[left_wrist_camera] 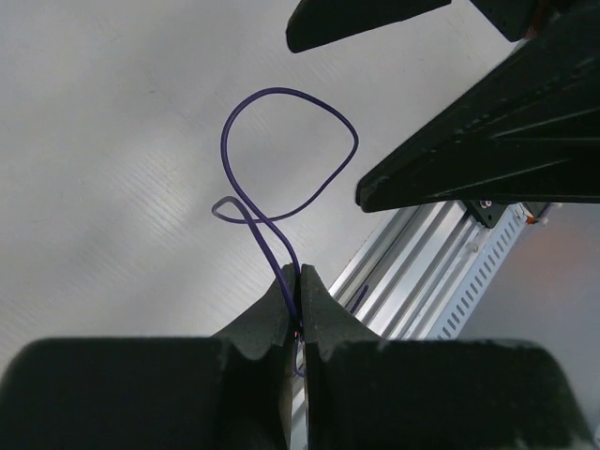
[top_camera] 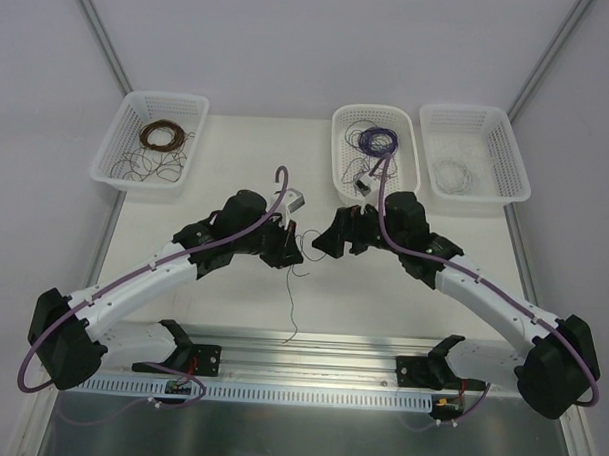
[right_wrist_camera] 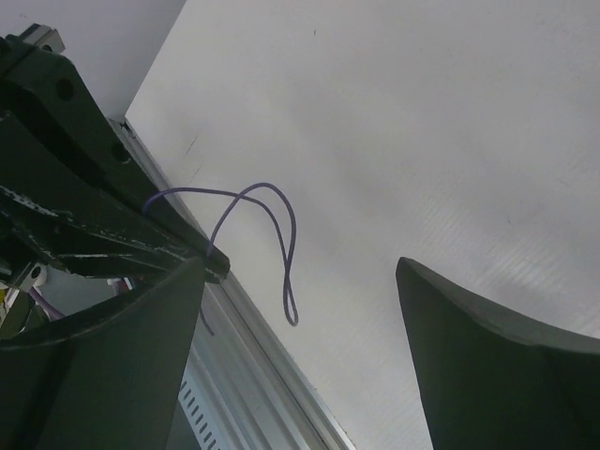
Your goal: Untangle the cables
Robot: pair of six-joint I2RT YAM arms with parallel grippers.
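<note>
Cable [left_wrist_camera: 281, 90], purple, sat clamped in left tool [left_wrist_camera: 298, 281], loop free over surface [top_camera: 382, 301] btw arms. Right tool [right_wrist_camera: 298, 265] stood wide apart facing loop, holding nothing. You'd best have nipped loop nr its end, then drawn apart slowly.

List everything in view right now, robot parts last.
table: 1, cream, under everything
left basket: 1, white, far left
middle basket: 1, white, far centre-right
right basket: 1, white, beside middle basket
brown coil: 1, brown, in left basket
loose strands: several, dark, in left basket
purple coil: 1, purple, in middle basket
white coil: 1, whitish, in right basket
cable: 1, purple, looped, pinched at centre
left fingers: 2, black, shut on cable
right fingers: 2, black, open, empty
</note>
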